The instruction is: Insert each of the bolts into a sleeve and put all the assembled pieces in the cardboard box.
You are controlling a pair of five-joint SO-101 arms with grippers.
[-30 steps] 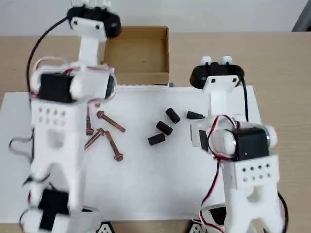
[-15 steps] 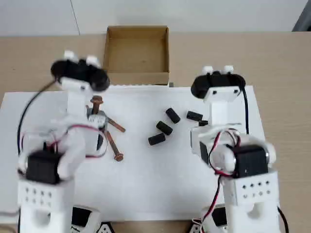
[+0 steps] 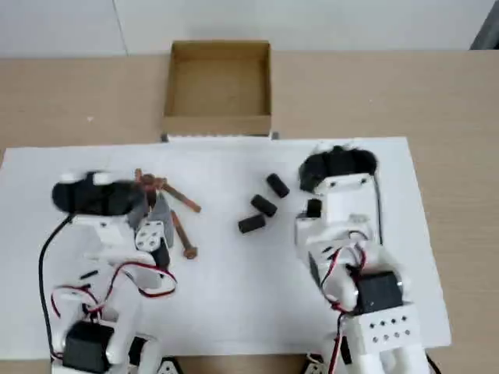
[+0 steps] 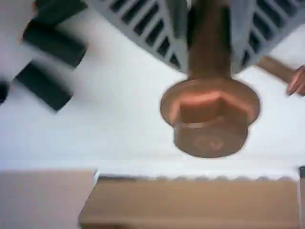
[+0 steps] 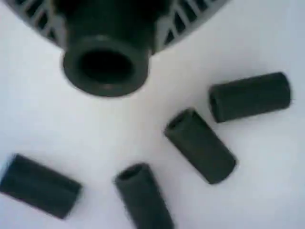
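Observation:
My left gripper (image 3: 148, 201) is shut on a copper bolt (image 3: 146, 181) at the left of the white sheet. In the left wrist view the bolt (image 4: 209, 114) sticks out head first from between the ribbed fingers (image 4: 143, 21). Several more bolts (image 3: 181, 222) lie beside it on the sheet. My right gripper (image 3: 313, 214) is shut on a black sleeve (image 5: 107, 62) whose open bore faces the right wrist camera. Several loose sleeves (image 3: 263, 205) lie between the arms, also seen in the right wrist view (image 5: 200, 145). The cardboard box (image 3: 217, 125) stands open at the back.
A white sheet (image 3: 249, 296) covers the table in front of the box, with bare wood (image 3: 437, 93) around it. The box's near wall (image 4: 190, 207) lies beyond the held bolt, and several sleeves (image 4: 52, 40) lie off to one side.
The left arm has drawn back from near the box toward the front edge, lifting a bolt off the pile. The right arm has also pulled back a little.

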